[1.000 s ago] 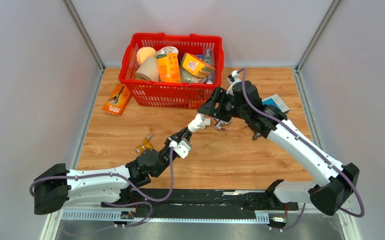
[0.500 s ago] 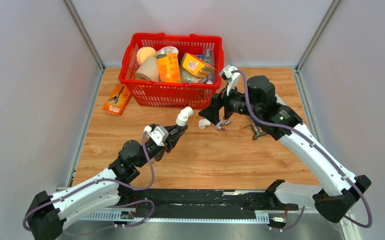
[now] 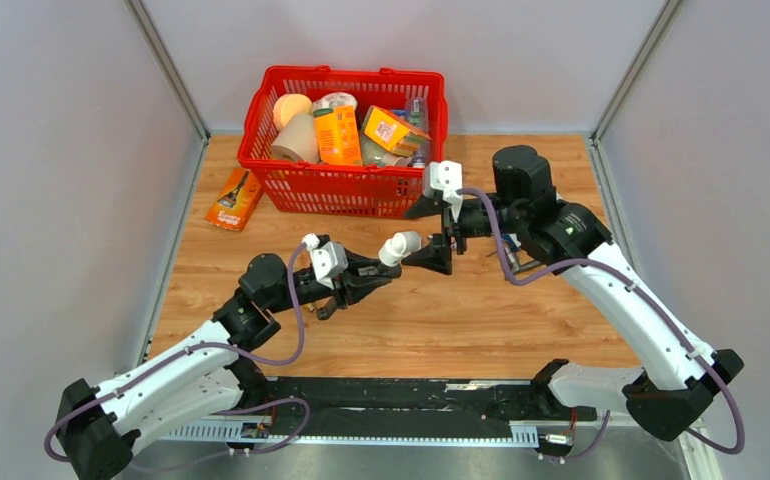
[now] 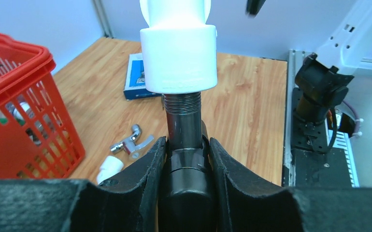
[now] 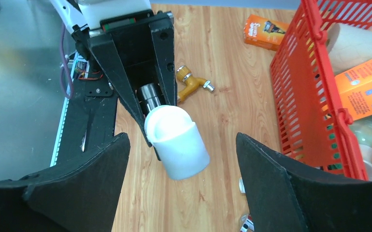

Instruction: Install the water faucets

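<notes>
My left gripper (image 4: 185, 145) is shut on a dark grey water faucet (image 4: 184, 121). A white elbow fitting (image 4: 179, 53) sits on the faucet's threaded end. From above, the left gripper (image 3: 366, 280) holds the fitting (image 3: 399, 246) pointing right, above the table's middle. My right gripper (image 3: 431, 235) faces it, open. In the right wrist view the fitting (image 5: 177, 142) hangs in front of the wide jaws of the right gripper (image 5: 181, 145), touching neither finger. Behind the fitting, the faucet's dark body (image 5: 149, 94) shows between the left fingers (image 5: 162, 58).
A red basket (image 3: 346, 185) full of groceries stands at the back. An orange packet (image 3: 234, 198) lies to its left. A brass tap (image 5: 191, 82) lies on the wood under the left arm. A chrome faucet (image 4: 131, 141), a small white fitting (image 4: 109, 166) and a blue box (image 4: 136, 77) lie further right.
The right gripper's jaws have widened and turned toward the left arm. The left arm pulled the faucet and fitting away to the left, then swung them level toward the right gripper.
</notes>
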You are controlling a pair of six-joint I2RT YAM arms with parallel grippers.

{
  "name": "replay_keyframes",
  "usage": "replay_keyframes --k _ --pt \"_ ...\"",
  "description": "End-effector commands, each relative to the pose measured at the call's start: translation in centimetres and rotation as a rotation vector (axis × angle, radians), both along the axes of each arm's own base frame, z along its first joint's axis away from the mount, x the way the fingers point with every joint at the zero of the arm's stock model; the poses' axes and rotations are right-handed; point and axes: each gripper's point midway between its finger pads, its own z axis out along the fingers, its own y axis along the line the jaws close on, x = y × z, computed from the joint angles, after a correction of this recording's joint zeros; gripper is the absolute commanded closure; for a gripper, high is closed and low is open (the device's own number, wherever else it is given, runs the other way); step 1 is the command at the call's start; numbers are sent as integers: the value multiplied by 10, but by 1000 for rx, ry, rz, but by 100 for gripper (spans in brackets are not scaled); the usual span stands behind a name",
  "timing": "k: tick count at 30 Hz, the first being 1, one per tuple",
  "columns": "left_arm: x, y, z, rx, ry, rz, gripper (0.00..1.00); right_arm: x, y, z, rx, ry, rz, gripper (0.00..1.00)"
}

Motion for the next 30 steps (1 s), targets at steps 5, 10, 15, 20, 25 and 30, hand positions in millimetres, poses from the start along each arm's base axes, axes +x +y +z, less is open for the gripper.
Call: replay_keyframes --k 5,10,15,20,25,30 --pt "-8 -4 53 -57 -143 -63 100 -9 12 -1 -12 48 84 23" --pt "2 -5 55 -41 -170 -32 100 -8 19 -4 -23 131 62 44" --pt "25 4 62 -47 -200 109 100 13 24 -15 -51 326 -111 76" --pt "55 21 64 -20 -289 403 100 54 22 -40 -66 582 -484 100" --pt "59 27 59 12 -398 640 100 80 9 -83 -64 834 -849 100" --pt "57 30 67 -13 -451 796 100 82 9 -105 -53 952 -944 99"
